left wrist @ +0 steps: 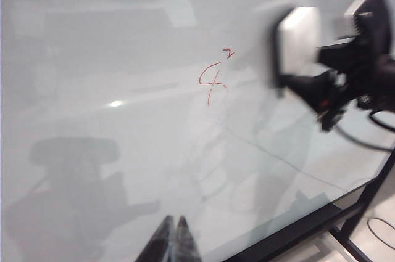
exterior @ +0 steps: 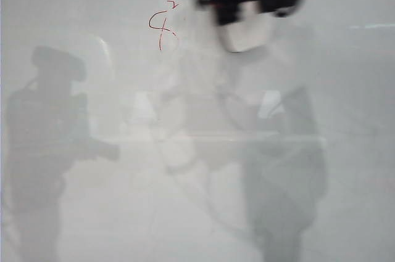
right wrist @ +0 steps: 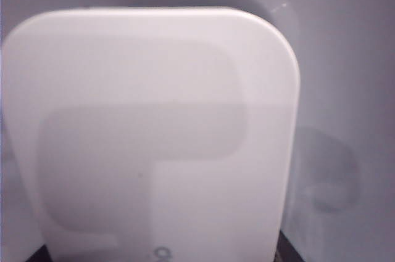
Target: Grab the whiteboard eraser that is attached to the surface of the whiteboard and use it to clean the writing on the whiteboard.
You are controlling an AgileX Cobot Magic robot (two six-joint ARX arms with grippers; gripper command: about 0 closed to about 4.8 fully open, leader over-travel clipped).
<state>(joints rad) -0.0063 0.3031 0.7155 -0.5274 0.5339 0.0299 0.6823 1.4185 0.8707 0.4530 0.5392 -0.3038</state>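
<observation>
Right gripper (left wrist: 290,77) fingers clamp the white rounded-corner whiteboard eraser (right wrist: 160,132) beside the red scribble (exterior: 163,24), illegible, on the glossy pale whiteboard (exterior: 345,151). Left gripper (left wrist: 173,240) fingers closed together, empty.

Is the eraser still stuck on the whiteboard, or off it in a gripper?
Off, in the right gripper: the whiteboard eraser sits at that arm's tip near the red writing. Contact with the whiteboard: cannot tell.

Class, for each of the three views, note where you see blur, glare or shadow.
Exterior view: right gripper with eraser is motion-blurred; arm shadows fall on the whiteboard. Left wrist view: glare spot; left gripper shut. Right wrist view: eraser soft, too close.
</observation>
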